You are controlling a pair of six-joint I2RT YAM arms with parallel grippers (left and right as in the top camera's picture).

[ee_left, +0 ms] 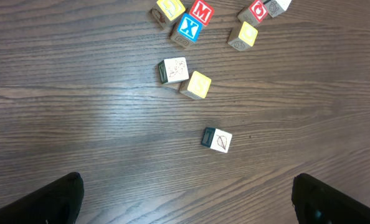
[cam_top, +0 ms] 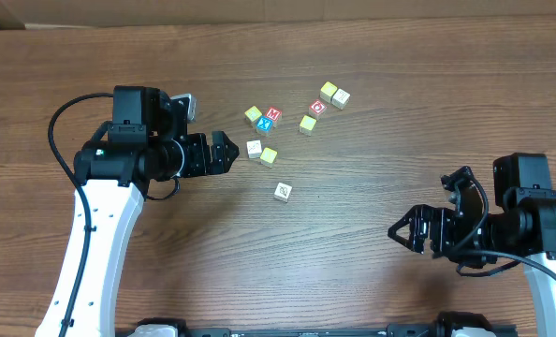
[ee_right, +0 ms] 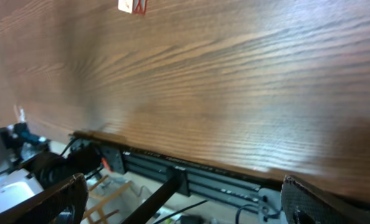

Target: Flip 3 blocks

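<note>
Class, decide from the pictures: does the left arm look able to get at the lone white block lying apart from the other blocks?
Probably yes. The left tool stands open near the white block, with only bare table between them and nothing touching it.

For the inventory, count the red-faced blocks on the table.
2. The red M block sits beside the blue X block in the cluster nearer the left gripper; the red O block lies farther right, apart from it. None seems hidden.
</note>
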